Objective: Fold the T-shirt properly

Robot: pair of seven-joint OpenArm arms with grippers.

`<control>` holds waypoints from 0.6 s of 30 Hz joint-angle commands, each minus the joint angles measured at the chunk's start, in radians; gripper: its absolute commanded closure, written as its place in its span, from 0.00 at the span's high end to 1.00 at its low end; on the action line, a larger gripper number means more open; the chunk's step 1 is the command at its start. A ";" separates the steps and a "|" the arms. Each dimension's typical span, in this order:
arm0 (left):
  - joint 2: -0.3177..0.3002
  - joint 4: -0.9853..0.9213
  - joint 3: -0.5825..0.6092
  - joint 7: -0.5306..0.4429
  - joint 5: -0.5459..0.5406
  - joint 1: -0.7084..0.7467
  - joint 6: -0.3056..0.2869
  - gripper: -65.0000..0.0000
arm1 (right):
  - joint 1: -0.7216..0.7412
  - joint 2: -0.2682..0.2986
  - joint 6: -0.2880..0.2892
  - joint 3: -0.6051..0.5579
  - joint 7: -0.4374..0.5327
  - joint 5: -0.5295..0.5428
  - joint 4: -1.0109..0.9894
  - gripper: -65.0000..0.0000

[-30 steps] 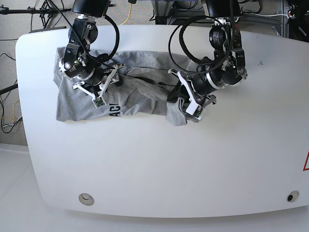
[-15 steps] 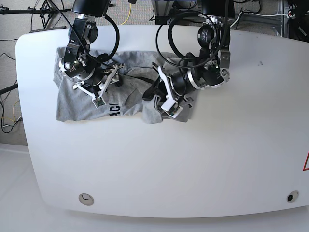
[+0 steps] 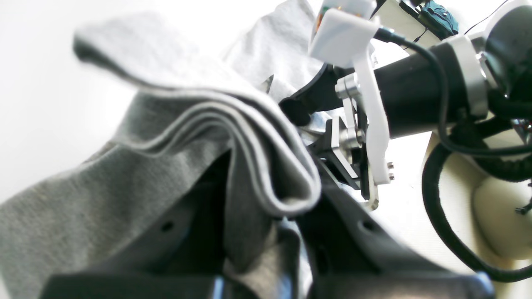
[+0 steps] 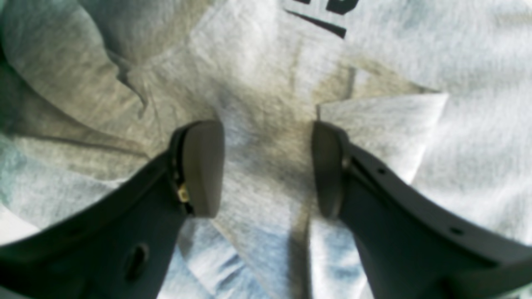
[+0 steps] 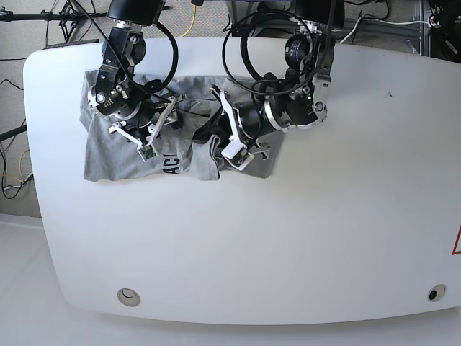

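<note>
Our shirt lies bunched at the table's ten o'clock: light, limp, prone to sag. Left gripper pinches its doubled hem; right gripper gapes, empty. We'd grab layered edges.

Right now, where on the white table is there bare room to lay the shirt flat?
The white table is bare across its whole near half, below the heather-grey T-shirt, and on the side right of the left gripper in the base view. The far-left corner is crowded: shirt, open right gripper, and the left gripper shut on a lifted fold.
</note>
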 commanded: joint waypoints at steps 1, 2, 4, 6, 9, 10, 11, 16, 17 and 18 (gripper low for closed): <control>0.008 -0.009 0.000 -0.024 -0.022 -0.014 -0.008 0.01 | 0.009 0.003 0.006 0.001 0.003 0.001 0.013 0.51; 0.008 -0.017 0.000 -0.024 -0.022 -0.014 -0.008 0.01 | 0.009 0.003 0.006 0.001 0.003 0.001 0.013 0.51; 0.008 -0.028 0.000 -0.025 -0.023 -0.014 -0.008 0.01 | 0.009 0.003 0.006 0.001 0.003 0.002 0.013 0.51; 0.008 -0.032 0.000 -0.025 -0.023 -0.015 -0.008 0.01 | 0.009 0.003 0.006 0.001 0.003 0.004 0.013 0.51; 0.008 -0.034 0.000 -0.029 -0.025 -0.015 -0.008 0.03 | 0.009 0.003 0.006 0.001 0.003 0.004 0.013 0.51; 0.008 -0.032 0.000 -0.033 -0.025 -0.015 -0.008 0.05 | 0.009 0.003 0.006 0.001 0.003 0.004 0.013 0.51; 0.008 -0.029 0.000 -0.038 -0.025 -0.015 -0.008 0.09 | 0.009 0.003 0.006 0.001 0.003 0.004 0.013 0.51; 0.008 -0.028 0.000 -0.082 -0.025 -0.011 -0.008 0.40 | 0.009 0.003 0.006 0.001 0.003 0.004 0.013 0.51; 0.008 -0.028 0.000 -0.090 -0.025 -0.009 -0.008 0.46 | 0.009 0.003 0.006 0.001 0.003 0.004 0.013 0.51; 0.008 -0.028 0.000 -0.099 -0.025 -0.009 -0.008 0.51 | 0.009 0.003 0.006 0.001 0.003 0.004 0.013 0.51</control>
